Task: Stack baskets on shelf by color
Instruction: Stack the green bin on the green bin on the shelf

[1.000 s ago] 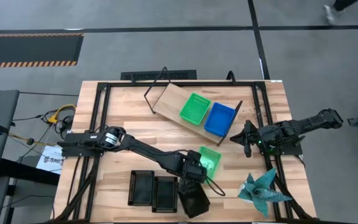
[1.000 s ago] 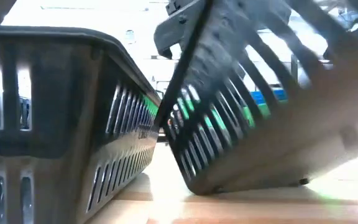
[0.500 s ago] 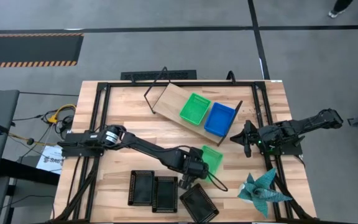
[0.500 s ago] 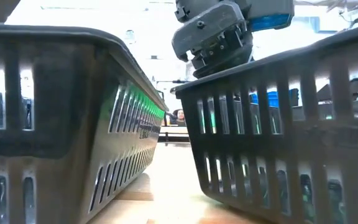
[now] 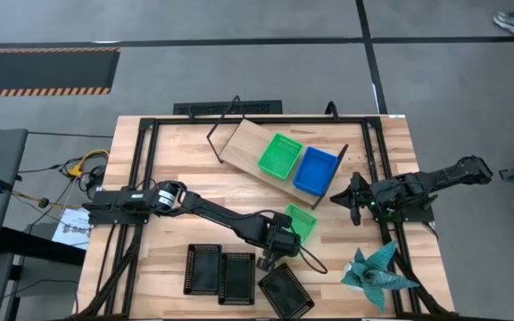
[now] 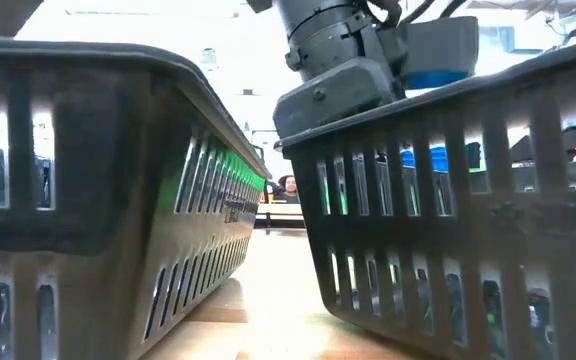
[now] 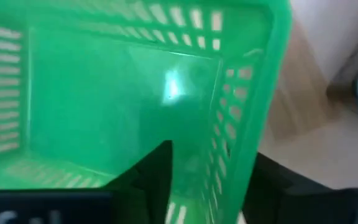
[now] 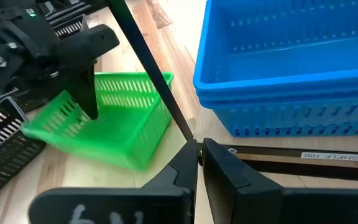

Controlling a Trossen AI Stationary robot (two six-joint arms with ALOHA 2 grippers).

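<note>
A loose green basket point(image 5: 300, 223) sits on the table near the shelf point(image 5: 244, 143), which carries one green basket point(image 5: 279, 154) and stacked blue baskets point(image 5: 315, 169). My left gripper point(image 5: 281, 239) comes down at the loose basket's left side and is closing on its wall. Three black baskets lie near the front edge: two side by side point(image 5: 219, 272) and one skewed point(image 5: 286, 292). My right gripper point(image 5: 346, 198) waits, slightly open, beside the shelf's right end. My left gripper has the green basket's left-hand wall point(image 7: 235, 143) between its fingers, one finger point(image 7: 154, 177) inside the basket and the other point(image 7: 272, 186) outside. The fingers come steeply from above, from the table's left. The basket's bottom point(image 8: 126, 158) rests on the table.
A teal spiky folded object point(image 5: 377, 272) lies at the near right corner. In the low view two black baskets point(image 6: 98, 200) point(image 6: 468, 220) fill the foreground. Black frame rails point(image 5: 145, 178) run along the table's edges. Bare wood lies between shelf and black baskets.
My left gripper has let go of the tilted black basket, which dropped flat onto the table near the front edge. The gripper then went toward the far right and down to the loose green basket, one finger inside it, and its fingers drew closer together.
</note>
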